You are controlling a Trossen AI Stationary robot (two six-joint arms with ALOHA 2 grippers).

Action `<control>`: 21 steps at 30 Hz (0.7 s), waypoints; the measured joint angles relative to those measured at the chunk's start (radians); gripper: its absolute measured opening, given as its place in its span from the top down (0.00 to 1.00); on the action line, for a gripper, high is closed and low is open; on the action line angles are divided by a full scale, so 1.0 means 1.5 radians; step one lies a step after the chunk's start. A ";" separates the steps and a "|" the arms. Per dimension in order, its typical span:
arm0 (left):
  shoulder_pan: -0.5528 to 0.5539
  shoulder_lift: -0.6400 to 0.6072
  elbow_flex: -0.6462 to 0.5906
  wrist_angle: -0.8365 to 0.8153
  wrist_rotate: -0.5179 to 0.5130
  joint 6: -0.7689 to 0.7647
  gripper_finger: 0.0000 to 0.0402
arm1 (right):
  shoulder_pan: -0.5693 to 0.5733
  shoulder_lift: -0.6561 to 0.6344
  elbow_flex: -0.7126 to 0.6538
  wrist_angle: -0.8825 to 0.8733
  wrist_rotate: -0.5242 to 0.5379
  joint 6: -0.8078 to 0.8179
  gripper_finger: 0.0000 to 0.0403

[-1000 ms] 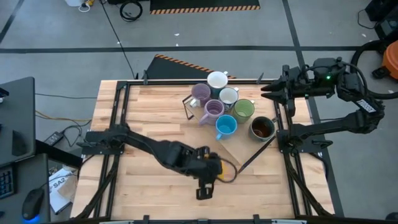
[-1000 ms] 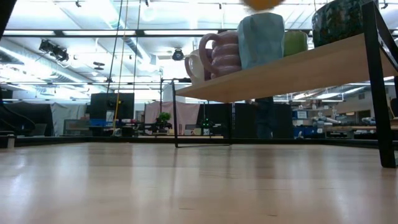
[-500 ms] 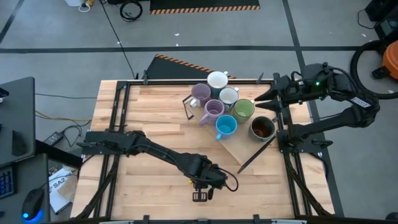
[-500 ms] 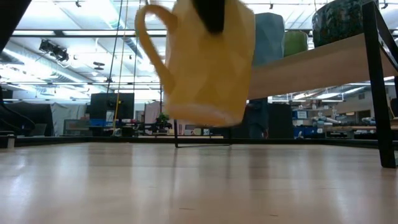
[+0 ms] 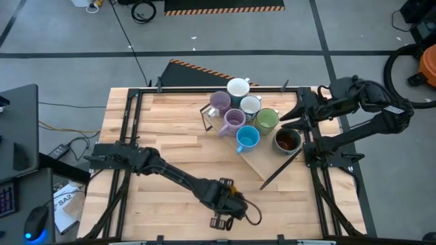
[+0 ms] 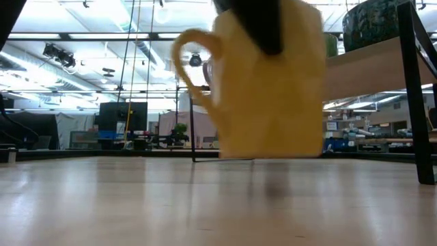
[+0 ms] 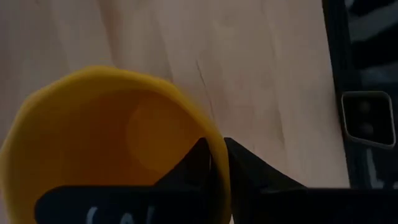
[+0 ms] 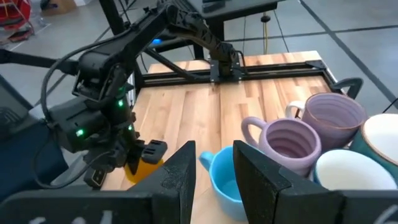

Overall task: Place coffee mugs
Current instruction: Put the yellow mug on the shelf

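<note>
My left gripper is shut on an orange-yellow mug close to the table's near edge; the mug fills the lower left of the left wrist view. Several other mugs stand on a raised wooden shelf: two lavender, two white, a green, a blue and a dark brown one. My right gripper is open and hovers at the shelf's right end, beside the green and brown mugs, touching nothing. My left gripper pinches the orange-yellow mug's rim, one finger inside the cup and one outside. The fingers come from above, pointing down. The mug is upright, handle out to one side, its base just over the table with a shadow beneath.
The shelf stands on thin black legs over the table's far right part. Black frame rails run along both sides of the table. Bare wood lies left of the shelf and along the near edge.
My left gripper has carried the orange-yellow mug toward the table's near edge and down; in the low view the mug has dropped from above the picture to just over the table. My right gripper has moved toward the table's left and near side, closer to the shelf's right end.
</note>
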 joint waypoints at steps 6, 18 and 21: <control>0.011 0.000 -0.042 0.027 -0.009 0.004 0.90 | 0.026 0.009 0.000 0.001 0.014 0.012 0.72; 0.045 -0.001 -0.053 0.009 -0.064 -0.040 0.90 | 0.084 0.024 0.000 0.022 0.045 0.045 0.72; 0.048 -0.001 -0.053 0.008 -0.055 -0.040 0.89 | 0.098 0.025 0.000 0.021 0.051 0.064 0.72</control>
